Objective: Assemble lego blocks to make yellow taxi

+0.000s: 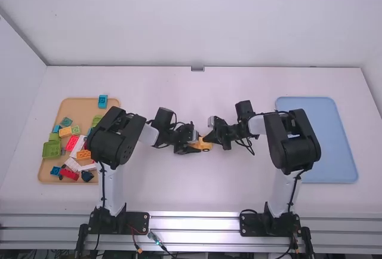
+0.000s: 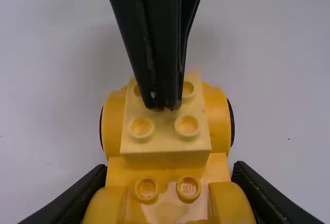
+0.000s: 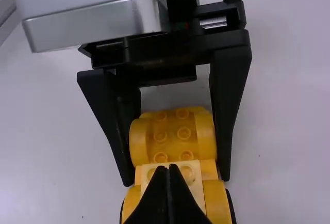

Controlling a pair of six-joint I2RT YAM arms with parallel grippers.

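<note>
While the left gripper (image 1: 195, 143) is clamping both sides of a yellow car base (image 3: 172, 136) mid-table, the right gripper (image 1: 207, 138) is keeping its fingers together, empty, their tips at the studs of a pale yellow block (image 2: 165, 137) sitting atop the base. Loose blocks (image 1: 52, 149) are lying in a tan tray (image 1: 83, 105) at left; a blue tray (image 1: 337, 145) is resting at right.

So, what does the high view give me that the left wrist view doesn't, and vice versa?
High view adds: the tan tray of bricks and the blue tray.
Left wrist view adds: round studs on the pale yellow block, with the right gripper closed at its top.
Both: the yellow base, left gripper and right gripper at work.
</note>
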